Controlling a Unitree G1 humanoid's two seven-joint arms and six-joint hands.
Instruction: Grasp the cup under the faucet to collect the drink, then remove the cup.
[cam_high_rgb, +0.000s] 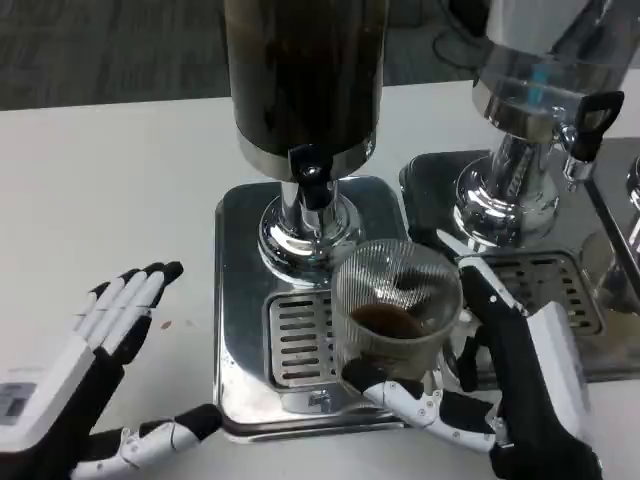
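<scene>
faucet (307, 172) overhangs the cup (394, 300) closely — open table (120, 180) lies leftward.

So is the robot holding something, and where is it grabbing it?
Yes. Its right hand holds the ribbed clear cup low around its side, near the bottom. The left hand holds nothing, fingers apart.

- The dispenser (303, 90) stands at the back of its tray (240, 300), on the table (120, 180).
- The cup (392, 305) is over the tray's front right part, before the faucet (308, 175).
- A second dispenser (540, 110) stands near the table's right edge.
</scene>
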